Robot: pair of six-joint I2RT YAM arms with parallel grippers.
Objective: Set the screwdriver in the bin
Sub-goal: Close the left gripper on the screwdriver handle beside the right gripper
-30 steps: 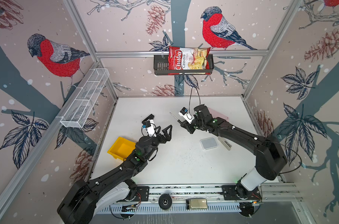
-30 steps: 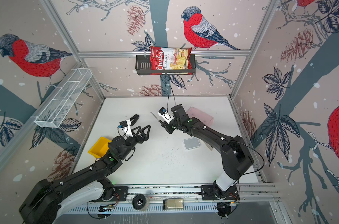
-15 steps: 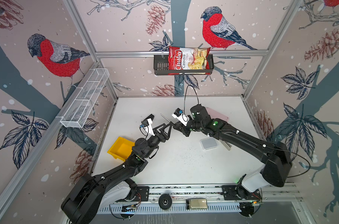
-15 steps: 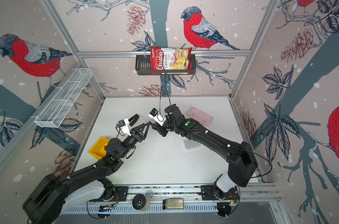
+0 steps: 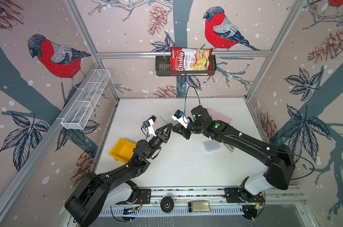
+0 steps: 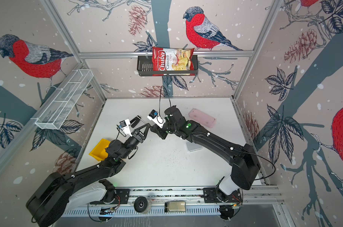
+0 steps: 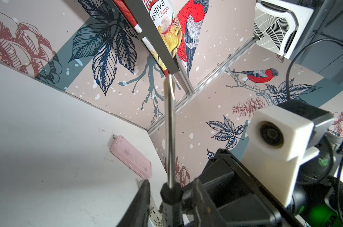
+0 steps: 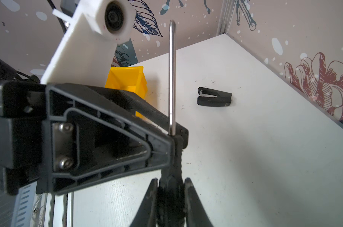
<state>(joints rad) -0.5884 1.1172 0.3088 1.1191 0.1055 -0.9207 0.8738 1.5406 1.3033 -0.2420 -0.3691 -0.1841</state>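
screwdriver (image 5: pixel 163 120): aloft over surface (image 5: pixel 176 167) middle, shaft tip toward 10 o'clock | right jaws: clamped on its black handle | left jaws: flanking handle top, contact cannot be told | bin (image 5: pixel 121 150): 8 o'clock of screwdriver, well apart

Both arms extended inward, tips meeting; right gripper (image 5: pixel 174 129) clamped on screwdriver (image 8: pixel 172 78) handle, left gripper (image 5: pixel 169 126) jaws narrow around it, contact unclear

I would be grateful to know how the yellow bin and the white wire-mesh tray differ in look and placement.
The yellow bin is solid plastic; the white wire-mesh tray is see-through mesh. The bin sits on the table; the tray hangs on a side wall. The bin is short, the tray long with dividers. Both are open-topped.
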